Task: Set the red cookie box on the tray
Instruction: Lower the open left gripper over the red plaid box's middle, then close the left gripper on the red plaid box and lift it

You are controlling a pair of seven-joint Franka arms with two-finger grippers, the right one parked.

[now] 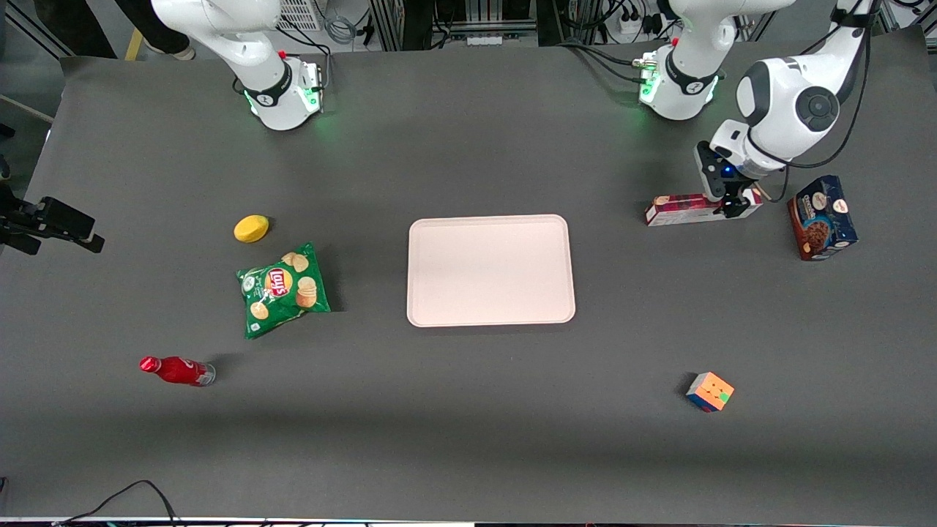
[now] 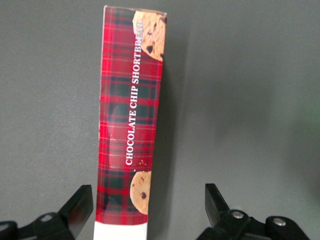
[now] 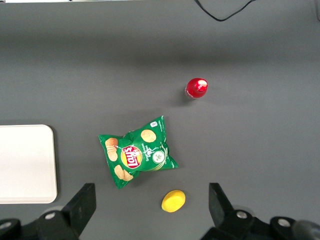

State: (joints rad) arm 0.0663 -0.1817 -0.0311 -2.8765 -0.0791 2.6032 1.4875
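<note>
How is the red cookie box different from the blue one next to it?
The red cookie box is long, slim and plaid, lying flat; the blue-and-brown cookie box is shorter and chunkier. The open gripper sits over the red box's end, one finger close beside it, while the blue box stands alone, toward the working arm's end of the table. Both picture cookies, and neither is on the tray.

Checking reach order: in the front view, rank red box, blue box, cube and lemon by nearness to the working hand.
The hand hangs open over the red box.
1. Red box, under it.
2. Blue box, beside.
3. Cube, nearer the camera.
4. Lemon, toward the parked arm's end.
</note>
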